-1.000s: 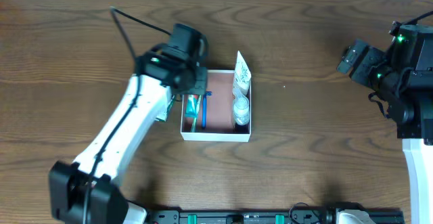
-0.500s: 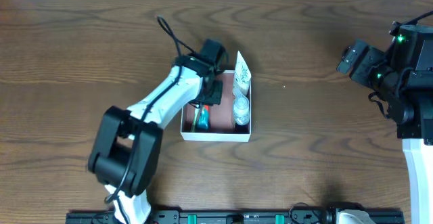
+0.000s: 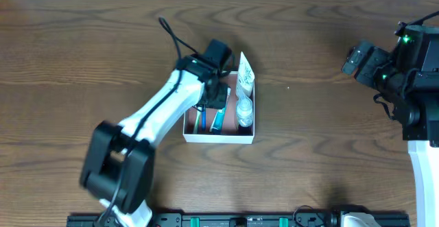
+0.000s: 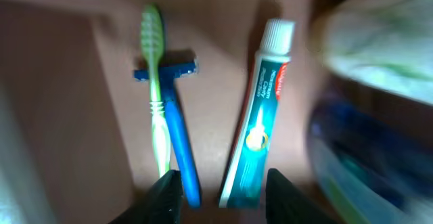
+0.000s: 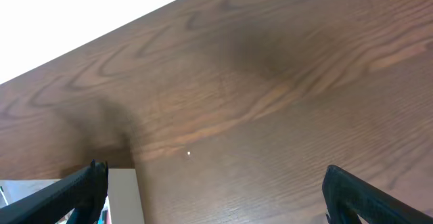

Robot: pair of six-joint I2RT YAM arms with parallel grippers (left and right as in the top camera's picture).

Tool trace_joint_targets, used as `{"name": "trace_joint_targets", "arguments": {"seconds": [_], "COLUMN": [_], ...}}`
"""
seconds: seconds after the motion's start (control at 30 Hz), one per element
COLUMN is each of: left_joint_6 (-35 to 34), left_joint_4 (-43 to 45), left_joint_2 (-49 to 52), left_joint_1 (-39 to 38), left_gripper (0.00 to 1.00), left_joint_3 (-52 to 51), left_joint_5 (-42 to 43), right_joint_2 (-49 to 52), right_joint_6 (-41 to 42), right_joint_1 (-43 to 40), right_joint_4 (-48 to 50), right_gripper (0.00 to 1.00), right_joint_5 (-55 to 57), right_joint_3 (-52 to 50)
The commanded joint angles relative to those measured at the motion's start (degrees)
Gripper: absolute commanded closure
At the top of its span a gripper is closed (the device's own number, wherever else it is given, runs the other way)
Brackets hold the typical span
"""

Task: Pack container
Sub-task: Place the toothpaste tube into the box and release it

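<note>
Container (image 3: pixel 218 138) sits near the middle of the wooden table (image 3: pixel 82 49), a little left of centre in the overhead view, square and shallow with thin white walls and a pinkish-brown floor. Inside it, along the left wall, a green toothbrush (image 4: pixel 157 95) and a blue razor (image 4: pixel 177 136) lie side by side and touching, the razor's head crossing under the brush's neck. A tube of toothpaste (image 4: pixel 260 116) lies flat beside them towards the middle of the floor, tilted a little, cap towards the far wall. On the right side a small clear bottle (image 3: pixel 244 110) lies in the container, and a white tube (image 3: pixel 244 76) leans over the far right corner.

The left gripper (image 4: pixel 223 197) hangs just above the container's far side, its fingers spread apart and holding nothing; the near end of the toothpaste shows between the fingertips. The left arm (image 3: pixel 161 110) reaches in from the lower left.

The right gripper (image 5: pixel 216 197) is well off at the table's right edge, spread wide and empty, over bare wood.
</note>
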Motion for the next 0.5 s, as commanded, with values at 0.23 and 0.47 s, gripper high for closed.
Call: {"name": "trace_joint_targets", "arguments": {"seconds": [0.23,0.47], "left_joint_6": [1.68,8.87], "left_joint_4": [-6.36,-6.93], "left_joint_2": [-15.80,-10.12], "left_joint_1": [7.39,18.84], "left_gripper": [0.45,0.43], "left_joint_3": [2.73,-0.57], "left_joint_5": [-16.04,-10.38], "right_joint_2": [0.07,0.07], "right_joint_6": [-0.22,-0.22], "right_joint_1": [-0.31,-0.31], "right_joint_4": [-0.09,-0.09], "right_gripper": [0.01,0.01], "right_joint_5": [-0.17,-0.17], "right_joint_3": [0.48,0.48]}}
